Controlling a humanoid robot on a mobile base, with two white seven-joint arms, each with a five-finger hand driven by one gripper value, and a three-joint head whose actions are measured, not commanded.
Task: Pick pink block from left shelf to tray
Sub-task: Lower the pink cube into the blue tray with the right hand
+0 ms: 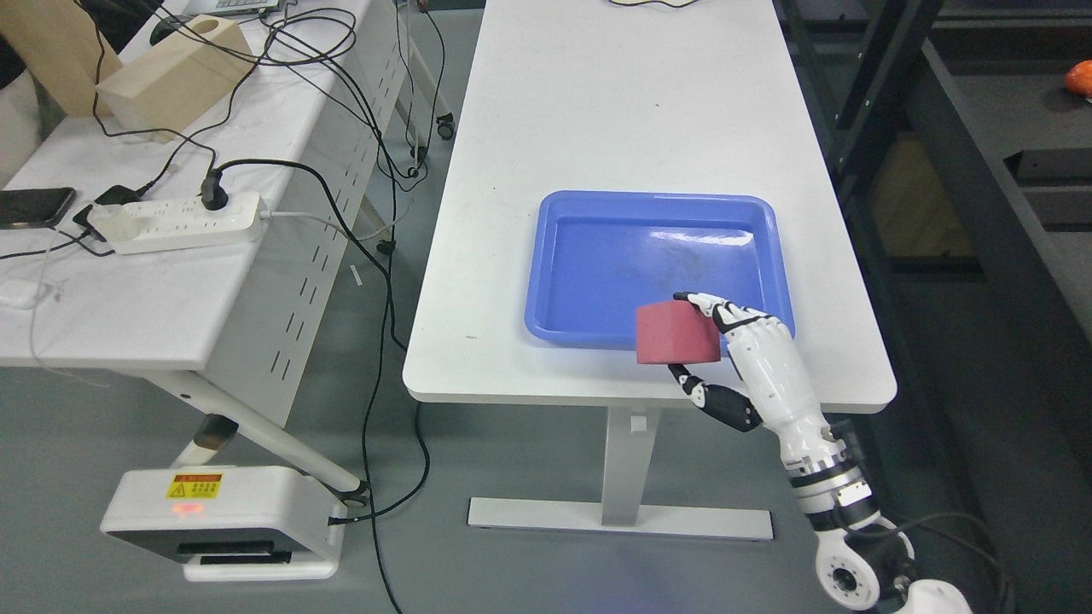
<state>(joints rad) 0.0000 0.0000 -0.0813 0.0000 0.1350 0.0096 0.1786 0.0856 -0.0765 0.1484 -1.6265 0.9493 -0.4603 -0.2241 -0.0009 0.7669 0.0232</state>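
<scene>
Head view: 1 block (pixel 676 333), a matte pink cube, is pinched in the right hand (pixel 751 358), fingers on top and thumb beneath, over the near rim of 1 glossy blue plastic tray (pixel 546 256). Its white arm rises from the lower right, wrist angled left. 1 white table (pixel 478 324) carries the tray.

Yellow warning label (pixel 194 486) on white base unit (pixel 223 520) — print unreadable.
</scene>
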